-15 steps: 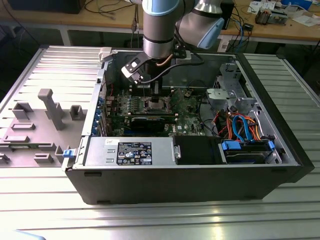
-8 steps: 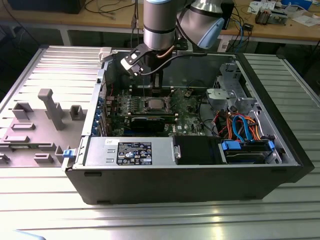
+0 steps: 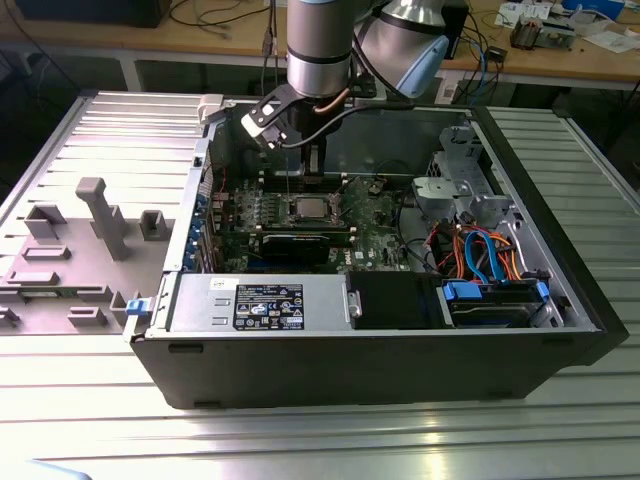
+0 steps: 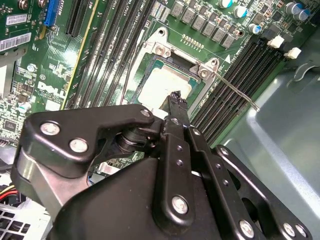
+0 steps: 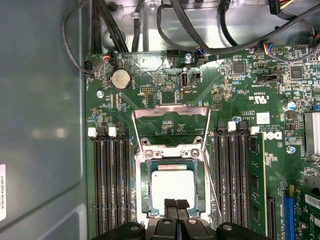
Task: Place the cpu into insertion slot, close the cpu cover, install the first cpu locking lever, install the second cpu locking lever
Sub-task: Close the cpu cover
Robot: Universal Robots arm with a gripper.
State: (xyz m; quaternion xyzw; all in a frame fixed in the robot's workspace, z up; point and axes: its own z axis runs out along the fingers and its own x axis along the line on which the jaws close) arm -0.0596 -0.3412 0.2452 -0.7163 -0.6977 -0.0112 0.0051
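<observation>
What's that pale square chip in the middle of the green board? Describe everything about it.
The cpu is a flat square chip with a pale silver metal top. It lies level in the insertion slot, whose silver rim frames it, with the cpu cover hinged open. The gripper sits over one edge; contact is unclear.

The cpu (image 5: pixel 172 186) lies in the insertion slot (image 5: pixel 136 195) (memory slots (image 5: pixel 112 185) flank it on both sides).

First wrist view: end effector (image 5: pixel 177 204) is cut off by the picture's edge, and its tips cover one edge of the cpu (image 5: pixel 172 184). Second wrist view: its body hides part of the cpu. Exterior view: insertion slot (image 3: pixel 305 208) too small to judge seating.
</observation>
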